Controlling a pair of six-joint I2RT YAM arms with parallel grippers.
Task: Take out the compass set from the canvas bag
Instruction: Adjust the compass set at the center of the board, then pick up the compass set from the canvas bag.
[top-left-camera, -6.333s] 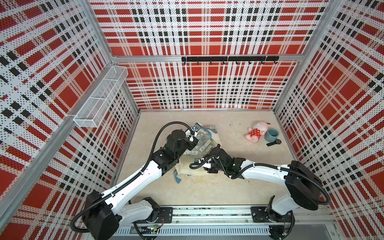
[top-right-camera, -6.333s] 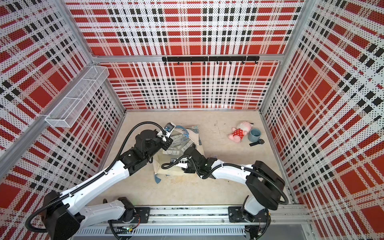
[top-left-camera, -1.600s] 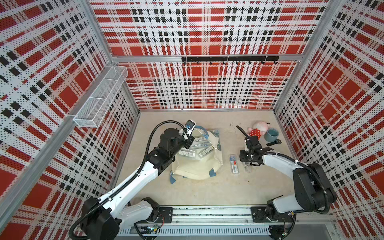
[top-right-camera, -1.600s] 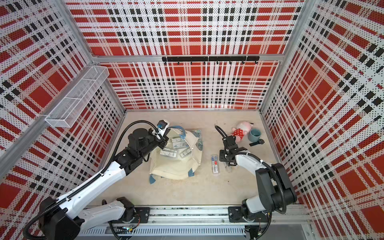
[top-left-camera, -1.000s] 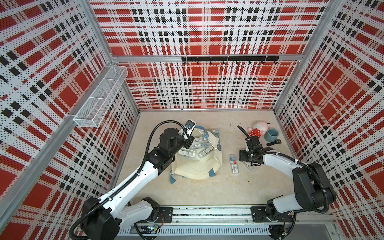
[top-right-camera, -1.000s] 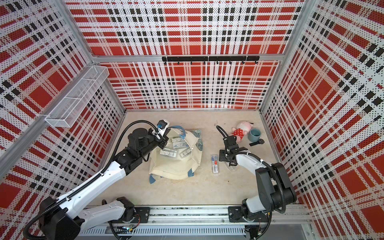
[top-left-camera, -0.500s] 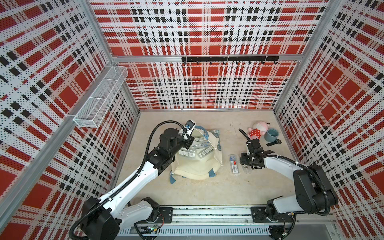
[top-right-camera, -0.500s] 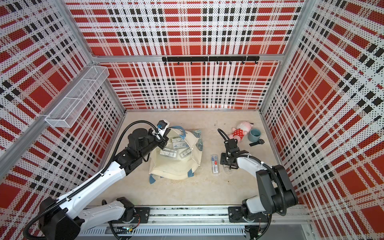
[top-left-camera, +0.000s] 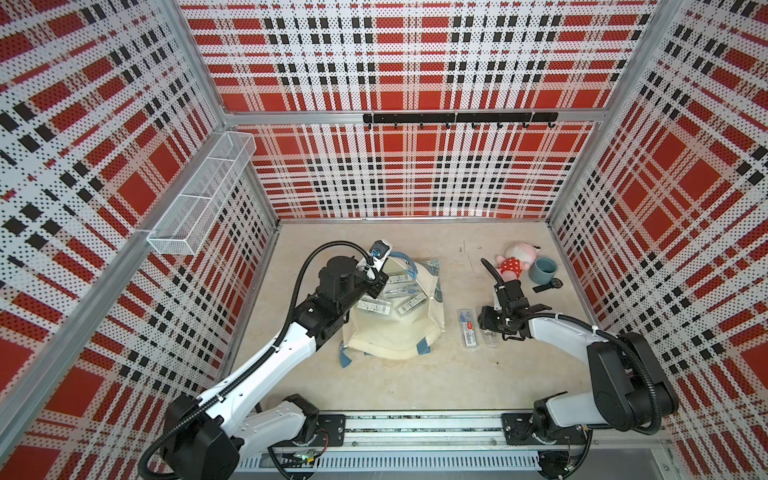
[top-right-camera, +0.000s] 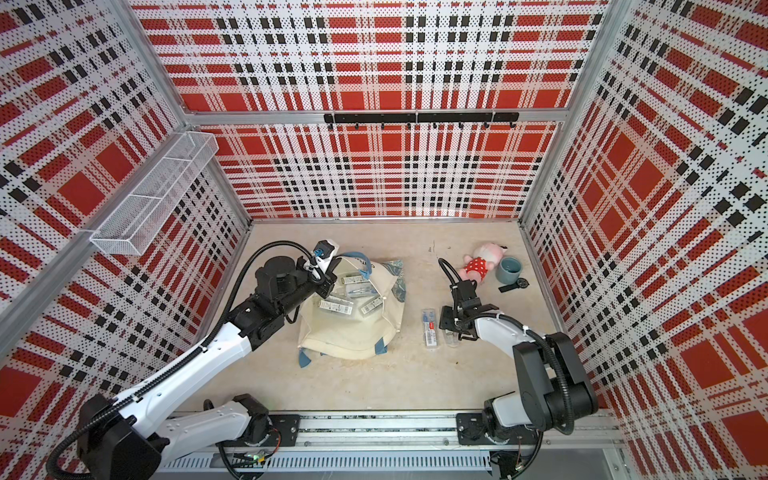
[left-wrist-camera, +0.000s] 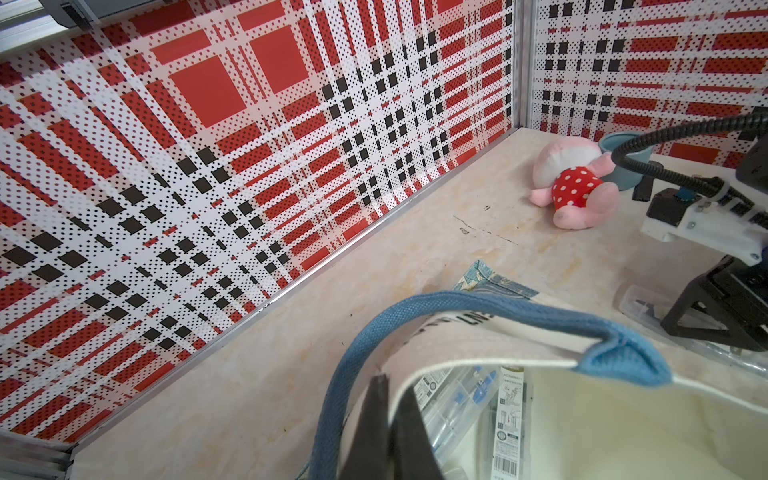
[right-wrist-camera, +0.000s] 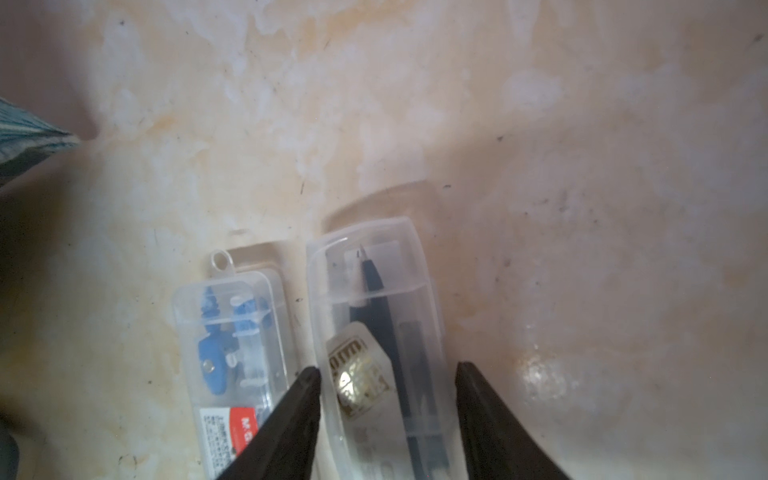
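right end effector (right-wrist-camera: 386, 366), jaws apart, straddles a clear-cased compass set (right-wrist-camera: 374, 299) lying outside the canvas bag (top-left-camera: 395, 332).

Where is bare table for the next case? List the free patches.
Widest: the table between the canvas bag, the two clear cases and the front rail. Also bare: the strip behind the bag along the back wall. Crowded: far right corner, plush toy and cup; right gripper over the cases.
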